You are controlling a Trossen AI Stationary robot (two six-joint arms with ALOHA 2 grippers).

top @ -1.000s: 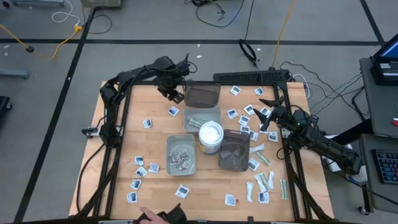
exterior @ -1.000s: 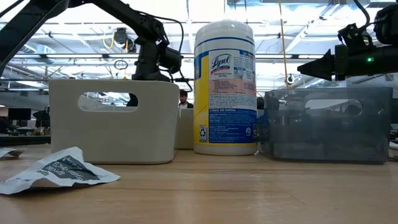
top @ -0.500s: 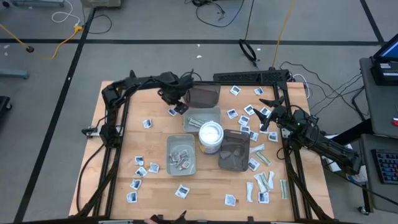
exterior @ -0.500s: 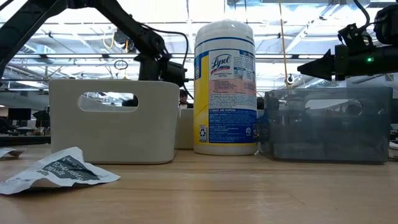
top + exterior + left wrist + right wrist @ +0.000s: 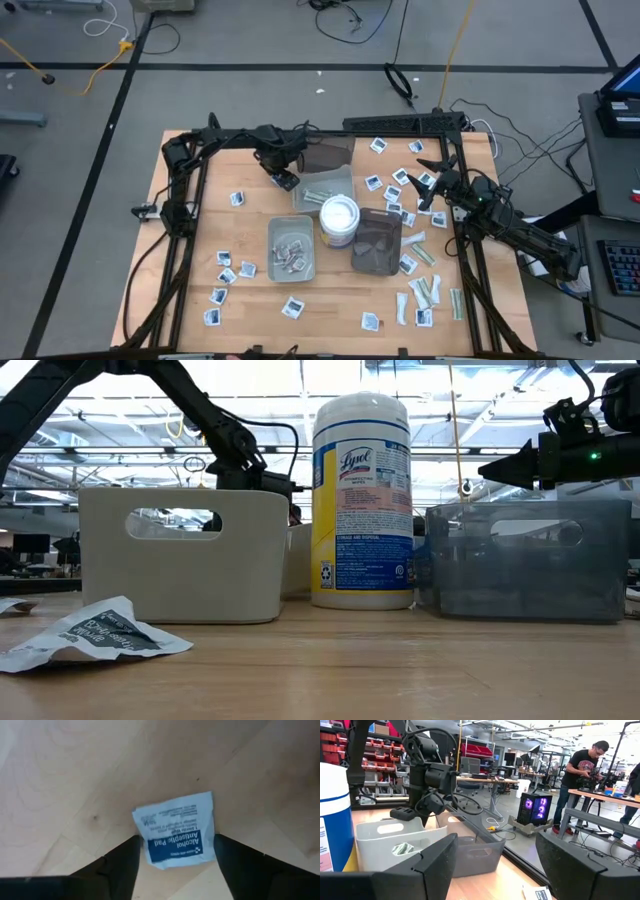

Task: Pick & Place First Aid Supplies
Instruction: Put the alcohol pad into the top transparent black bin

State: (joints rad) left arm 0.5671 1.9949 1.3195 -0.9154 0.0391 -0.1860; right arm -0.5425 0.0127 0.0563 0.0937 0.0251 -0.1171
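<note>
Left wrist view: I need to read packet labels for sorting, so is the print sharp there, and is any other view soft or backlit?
Left wrist view: the print on the alcohol pad packet is legible though slightly soft, and the fingers are blurred; low view: the crumpled packet nearby is soft, and the bright ceiling lights behind silhouette the arms.

**What the views leave unclear**

In the low view the pale tray (image 5: 183,554) hides the left gripper's tips and whatever lies beneath them. In the left wrist view the packet (image 5: 176,833) between the fingers (image 5: 120,867) has small print too fine to read. From above, the scattered packets' (image 5: 399,178) printing is too small to tell.
</note>
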